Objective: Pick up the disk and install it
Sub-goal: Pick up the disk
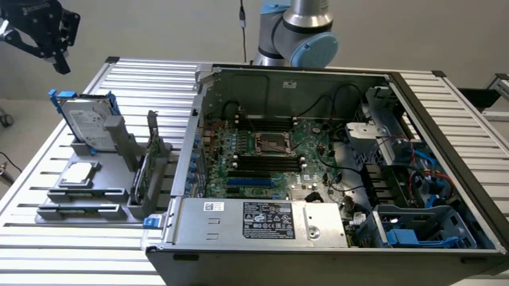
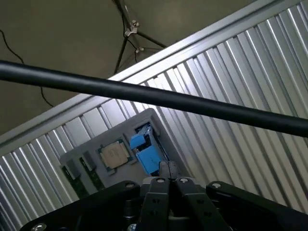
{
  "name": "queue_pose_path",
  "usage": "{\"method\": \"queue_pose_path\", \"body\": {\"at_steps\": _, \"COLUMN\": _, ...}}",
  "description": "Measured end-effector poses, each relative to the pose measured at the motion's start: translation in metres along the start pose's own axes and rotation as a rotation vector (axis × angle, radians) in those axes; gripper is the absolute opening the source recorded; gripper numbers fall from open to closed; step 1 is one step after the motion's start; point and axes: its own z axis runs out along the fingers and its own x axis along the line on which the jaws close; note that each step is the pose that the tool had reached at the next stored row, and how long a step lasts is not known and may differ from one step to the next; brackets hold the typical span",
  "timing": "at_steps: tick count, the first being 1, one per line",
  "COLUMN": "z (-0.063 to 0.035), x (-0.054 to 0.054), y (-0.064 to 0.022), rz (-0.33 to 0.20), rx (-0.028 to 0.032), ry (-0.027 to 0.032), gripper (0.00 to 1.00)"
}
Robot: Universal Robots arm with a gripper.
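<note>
1. At the exterior view's far left, the end effector (image 1: pixel 59 59) hangs high above the slatted metal surface (image 1: pixel 47 250). Its fingers are pressed together and hold nothing. In the wrist view they point down towards blue plastic below.
2. Below it, and a little towards the exterior view's right, the disk (image 1: pixel 86 122) stands on edge in a grey fixture (image 1: pixel 80 211). Its labelled face shows and the blue carrier frames it. It is well apart from the end effector and untouched.
3. Nearer in the same fixture lies a square processor chip (image 1: pixel 78 173). Just to its right, a green circuit card (image 1: pixel 148 164) stands upright.
4. Right of the fixture sits the open computer case (image 1: pixel 199 119), with the motherboard (image 1: pixel 263 155) exposed. A bay with blue plastic parts (image 1: pixel 406 235) is at the near right corner and looks like the likely seat for the disk.
5. My judgement is that the pick-up is the step in hand and is not yet done. It calls for the fingers to part enough for the disk's thickness and line up over its top edge, clear of the card beside it.
</note>
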Motion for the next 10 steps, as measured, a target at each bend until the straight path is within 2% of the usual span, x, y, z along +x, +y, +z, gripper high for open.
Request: {"method": "queue_pose_path", "body": {"at_steps": 10, "z": 0.0013, "x": 0.0000, "y": 0.0000, "rz": -0.181, "rx": 0.0067, "ry": 0.0027, "gripper": 0.11}}
